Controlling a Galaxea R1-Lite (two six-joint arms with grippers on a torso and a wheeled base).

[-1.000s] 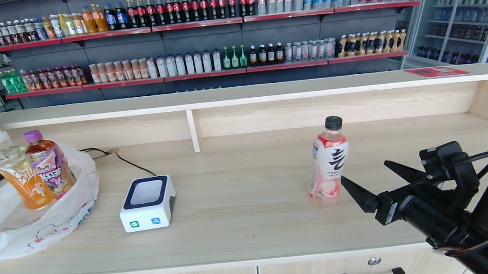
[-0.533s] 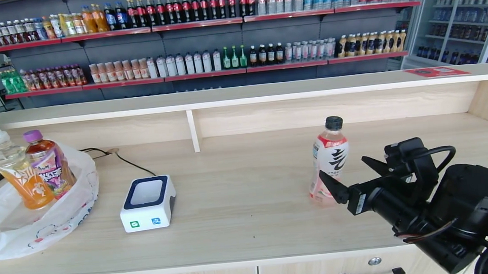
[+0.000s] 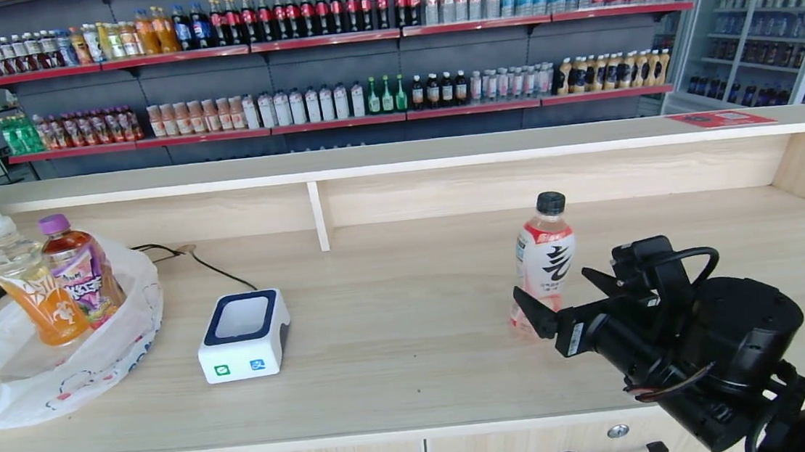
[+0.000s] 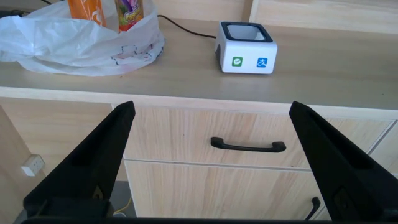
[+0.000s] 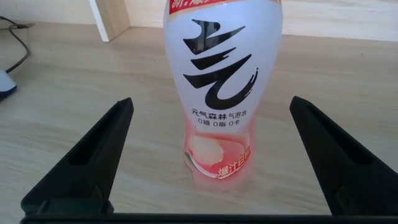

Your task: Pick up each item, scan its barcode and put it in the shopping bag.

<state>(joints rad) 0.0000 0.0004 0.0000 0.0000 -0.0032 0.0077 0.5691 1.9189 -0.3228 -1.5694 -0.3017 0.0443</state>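
A pink-and-white bottle (image 3: 543, 264) with a black cap stands upright on the counter, right of centre. My right gripper (image 3: 563, 293) is open just in front of it, one finger on each side of its lower part, not touching. From the right wrist the bottle (image 5: 221, 93) stands between the spread fingers (image 5: 93, 165). The white scanner (image 3: 244, 334) sits left of centre. The white shopping bag (image 3: 58, 365) lies at the far left, holding an orange bottle (image 3: 28, 280) and a purple-capped bottle (image 3: 82, 272). My left gripper (image 4: 211, 155) is held open, level, a little above counter height, just off the front edge.
A black cable (image 3: 194, 259) runs from the scanner toward the back of the counter. A raised wooden ledge (image 3: 396, 157) with a divider borders the counter's far side. Drawer handles (image 4: 247, 146) sit under the counter front. Drink shelves fill the wall behind.
My right arm has moved left and forward, bringing its open fingers from the bottle's right side to either side of its base. Bottle, scanner and bag stayed put.
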